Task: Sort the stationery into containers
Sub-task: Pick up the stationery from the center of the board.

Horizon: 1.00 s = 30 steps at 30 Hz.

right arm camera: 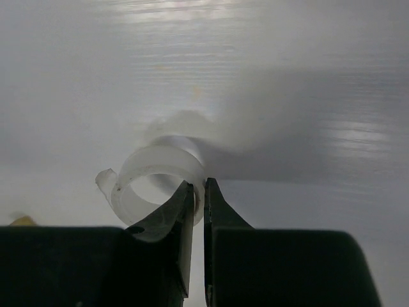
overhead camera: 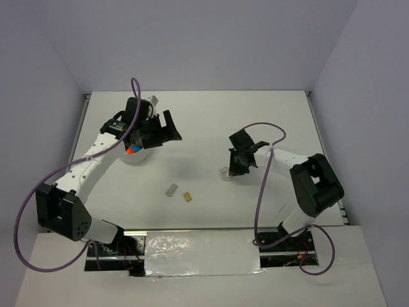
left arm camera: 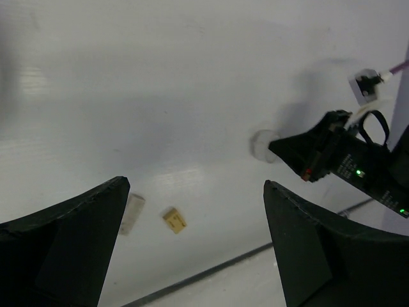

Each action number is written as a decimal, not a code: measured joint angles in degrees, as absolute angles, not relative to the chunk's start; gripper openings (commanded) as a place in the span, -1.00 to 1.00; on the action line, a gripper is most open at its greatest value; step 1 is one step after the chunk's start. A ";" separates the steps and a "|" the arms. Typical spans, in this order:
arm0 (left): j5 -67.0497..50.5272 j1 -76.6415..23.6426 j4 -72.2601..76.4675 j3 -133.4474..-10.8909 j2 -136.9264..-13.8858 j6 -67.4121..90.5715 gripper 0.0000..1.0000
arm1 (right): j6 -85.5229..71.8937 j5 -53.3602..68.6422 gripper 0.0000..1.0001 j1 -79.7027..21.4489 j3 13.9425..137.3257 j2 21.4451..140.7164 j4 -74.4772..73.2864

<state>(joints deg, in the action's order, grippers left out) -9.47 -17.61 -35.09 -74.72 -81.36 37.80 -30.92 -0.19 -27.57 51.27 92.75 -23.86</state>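
My right gripper [overhead camera: 235, 167] [right arm camera: 198, 187] is shut on the wall of the clear ring [overhead camera: 225, 173] [right arm camera: 150, 171], one finger inside it, low over the table. My left gripper [overhead camera: 170, 130] [left arm camera: 195, 185] is open and empty, held above the table beside the white bowl [overhead camera: 142, 158], which my left arm mostly hides. Orange and blue cubes [overhead camera: 131, 151] show in the bowl. The grey block [overhead camera: 170, 190] [left arm camera: 133, 212] and tan block [overhead camera: 187, 197] [left arm camera: 174, 220] lie side by side on the table. The markers and pink tube are out of view.
The clear ring [left arm camera: 262, 145] and the right gripper [left arm camera: 300, 150] also show in the left wrist view. White walls enclose the table on three sides. A foil strip [overhead camera: 198, 252] lies between the arm bases.
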 measured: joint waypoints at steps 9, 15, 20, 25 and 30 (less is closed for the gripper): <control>-14.68 -25.04 -31.20 -72.25 -81.34 43.64 0.99 | -36.69 7.88 -0.91 -33.45 58.28 86.30 -20.12; -15.68 -24.62 -29.78 -71.55 -81.34 44.45 0.88 | -38.74 10.41 -0.90 -35.53 63.31 84.23 -19.09; -18.06 -24.62 -27.29 -69.34 -81.34 46.61 0.88 | -38.63 9.89 -0.89 -37.28 66.85 84.29 -21.23; -20.21 -24.47 -24.01 -68.01 -81.23 48.31 0.70 | -38.54 9.23 -0.88 -38.57 69.25 84.88 -23.27; -22.15 -24.49 -21.47 -66.32 -81.23 49.80 0.55 | -38.50 9.28 -0.87 -39.72 71.70 85.78 -24.40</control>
<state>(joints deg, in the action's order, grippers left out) -22.15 -24.49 -21.47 -66.32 -81.23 49.80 -38.50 9.28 -39.72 71.70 85.78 -24.40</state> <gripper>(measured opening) 0.828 0.114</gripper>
